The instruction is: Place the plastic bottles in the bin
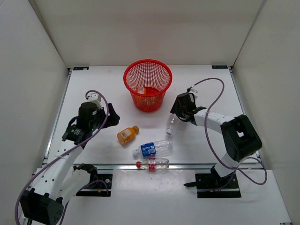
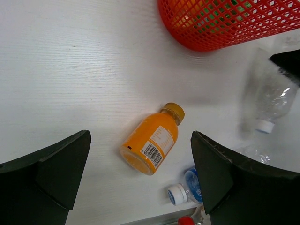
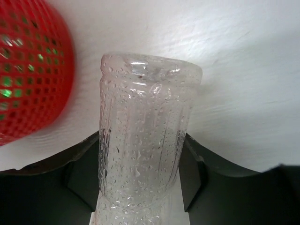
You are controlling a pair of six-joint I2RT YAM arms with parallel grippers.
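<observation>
My right gripper [image 1: 180, 114] is shut on the plain clear bottle [image 1: 171, 125], holding it by its base end, cap pointing to the near side. In the right wrist view the bottle [image 3: 143, 131] fills the space between the jaws, right of the red mesh bin [image 3: 33, 70]. The bin [image 1: 147, 84] stands at the back centre with an orange bottle [image 1: 140, 90] inside; green shows through its mesh [image 3: 7, 82]. My left gripper [image 1: 111, 118] is open and empty, above and left of the second orange bottle [image 2: 152, 140], which lies on the table [image 1: 127, 134].
The blue-labelled clear bottle [image 1: 152, 149] lies in front of the orange one. The slim red-capped bottle [image 1: 152, 163] lies at the table's near edge, on a metal rail. White walls enclose the table on three sides.
</observation>
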